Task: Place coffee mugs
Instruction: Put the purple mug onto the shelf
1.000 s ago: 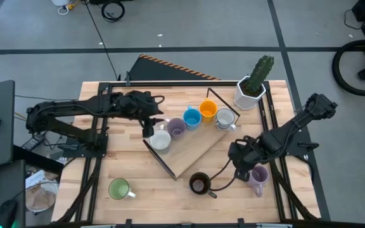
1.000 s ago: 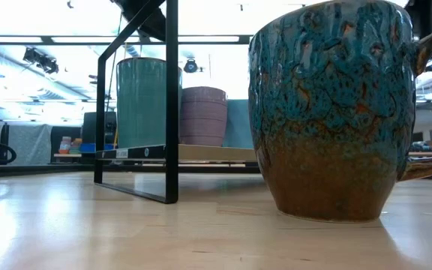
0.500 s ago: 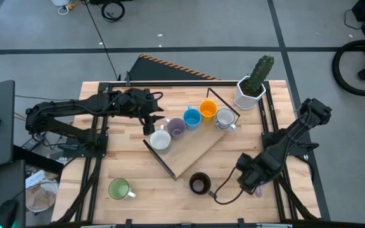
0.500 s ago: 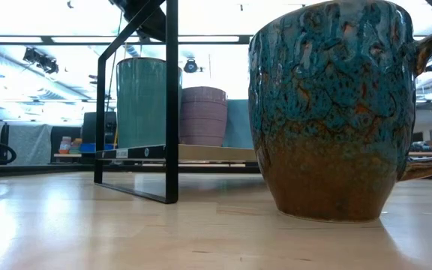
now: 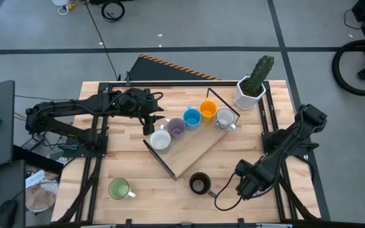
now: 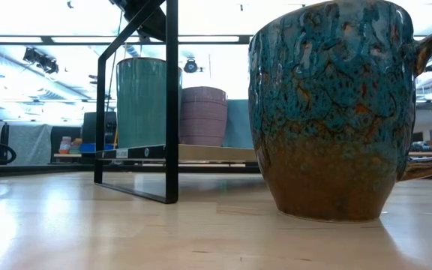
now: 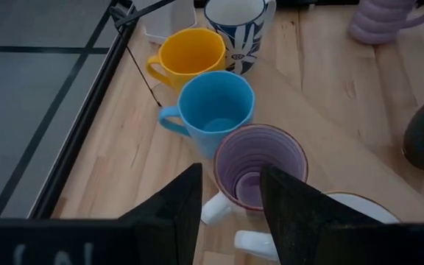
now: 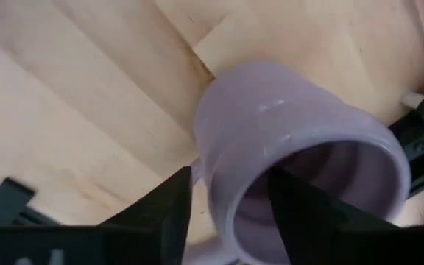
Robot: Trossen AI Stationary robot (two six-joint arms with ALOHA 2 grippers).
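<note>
1. On the raised wooden board (image 5: 195, 149) at mid-desk I count five mugs in a row: white mug (image 5: 161, 140), purple mug (image 5: 175, 128), blue mug (image 5: 192, 118), orange mug (image 5: 208, 110), silvery-white mug (image 5: 225, 118). I judge these placed.
2. Off the board I log three mugs. The green mug (image 5: 119, 189) stands on the desk (image 5: 138, 164) near its front-left corner, and the dark brown mug (image 5: 199, 183) stands just off the board's front edge. The lilac mug (image 8: 300, 154) is at the right gripper (image 5: 246, 185).
3. Right gripper: its fingers (image 8: 160, 213) straddle the lilac mug's rim, one inside and one outside; the mug is tilted, mouth toward the camera. It reads as not yet gripped, at the desk's front right. I cannot tell whether the mug is clear of the desk.
4. Left gripper (image 7: 230, 202): its fingers are parted, holding nothing, and it hovers over the purple and white mugs.
5. Contents: blue, orange, purple and lilac mugs are visibly empty. The cactus pot (image 5: 251, 92) at the back right holds its cactus.
6. Judgement: five of eight done, one about to be gripped, two untouched.
</note>
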